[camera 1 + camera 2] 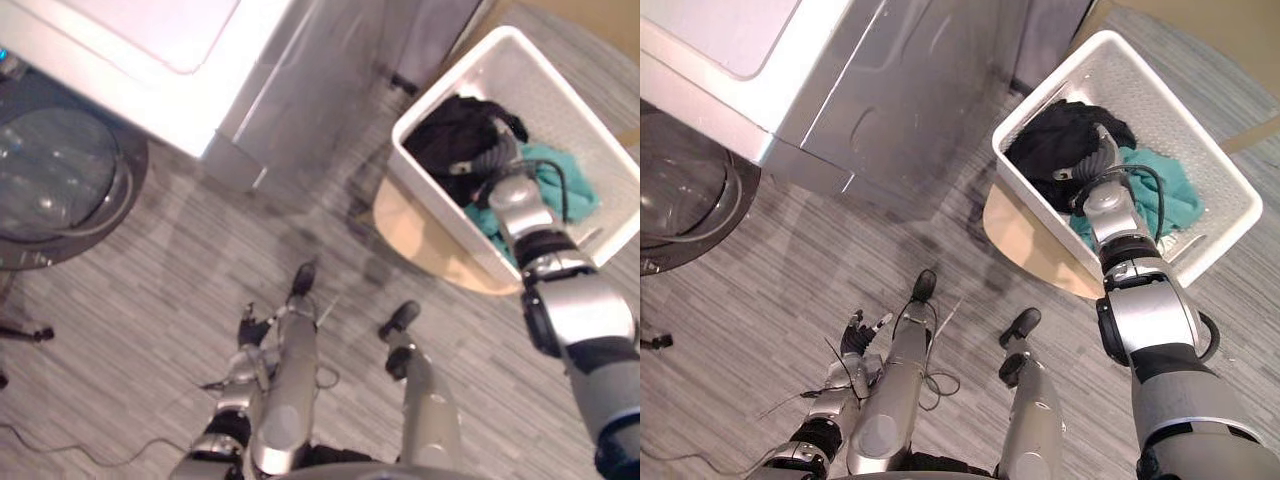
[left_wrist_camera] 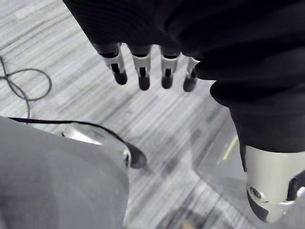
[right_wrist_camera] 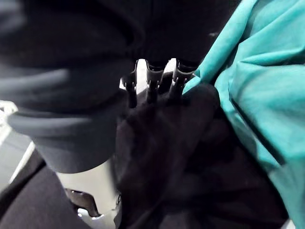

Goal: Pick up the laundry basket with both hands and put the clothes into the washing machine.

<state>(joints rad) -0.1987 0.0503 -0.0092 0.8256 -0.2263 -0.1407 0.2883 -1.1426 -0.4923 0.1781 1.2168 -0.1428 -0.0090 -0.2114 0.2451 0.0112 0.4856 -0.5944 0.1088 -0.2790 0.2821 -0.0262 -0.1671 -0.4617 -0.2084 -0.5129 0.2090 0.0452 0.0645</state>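
Our right hand (image 3: 153, 80) presses straight fingers into the crumpled black garment (image 3: 167, 143), teal cloth (image 3: 257, 71) beside them, inside the white perforated plastic laundry basket (image 1: 565, 75). Our left hand (image 2: 141, 71) hangs with straight, slightly spread fingers.

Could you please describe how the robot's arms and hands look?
The left hand has silver fingers with dark tips under a dark ribbed cover. The right hand wears the same cover; its arm is silver-grey with dark bands.

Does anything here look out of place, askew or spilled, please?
The white perforated plastic laundry basket sits on a round tan board and seems to overhang its edge, which looks unsteady. Nothing is spilled: the black garment and the teal garment lie inside, with the right hand on the black one.
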